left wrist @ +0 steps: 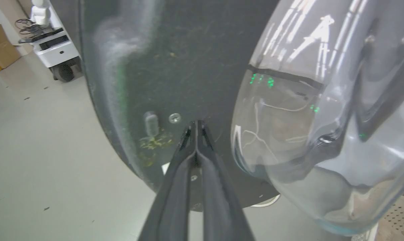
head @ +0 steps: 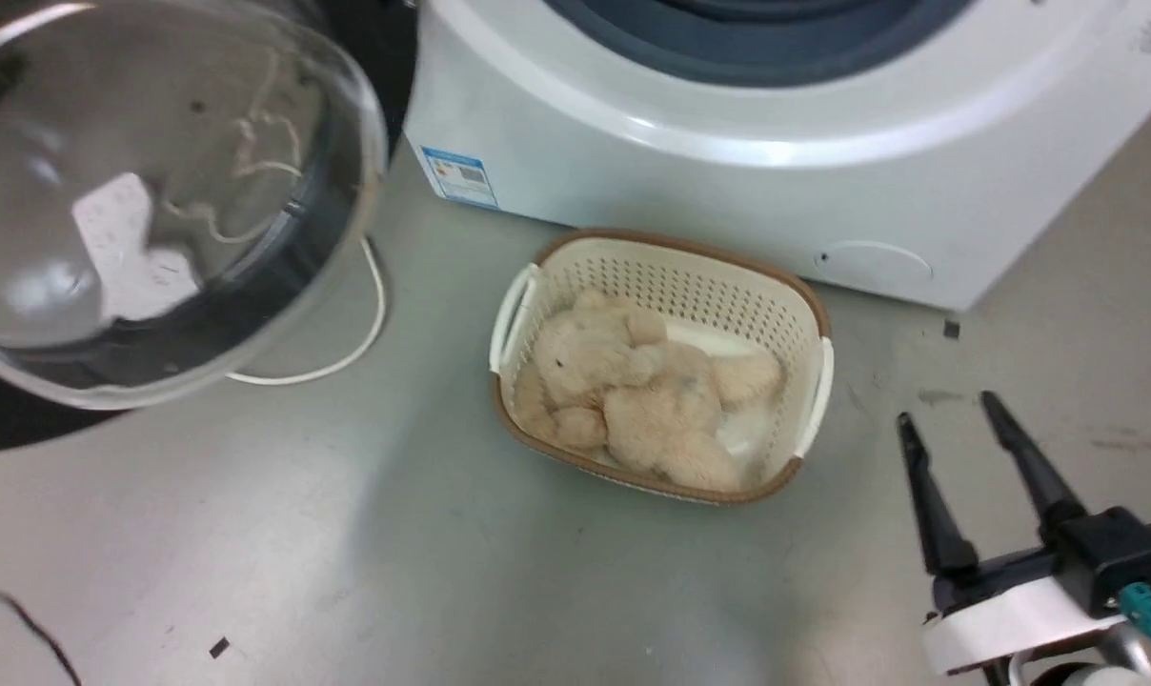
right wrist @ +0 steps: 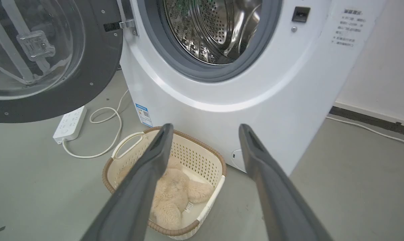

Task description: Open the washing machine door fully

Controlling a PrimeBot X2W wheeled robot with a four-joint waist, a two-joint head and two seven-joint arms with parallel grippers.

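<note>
While door stands wide, right wrist shows drum.

Stock on view. Washing machine: one. Washing machine door: one. Perforated cream basket: one. Plush toy: one. Power strip: one, with one white cord. Blue label sticker: one. Round service flap: one. Cardboard box: one. Robot hands: two — left hand, right hand — with two dark fingers each.
</note>
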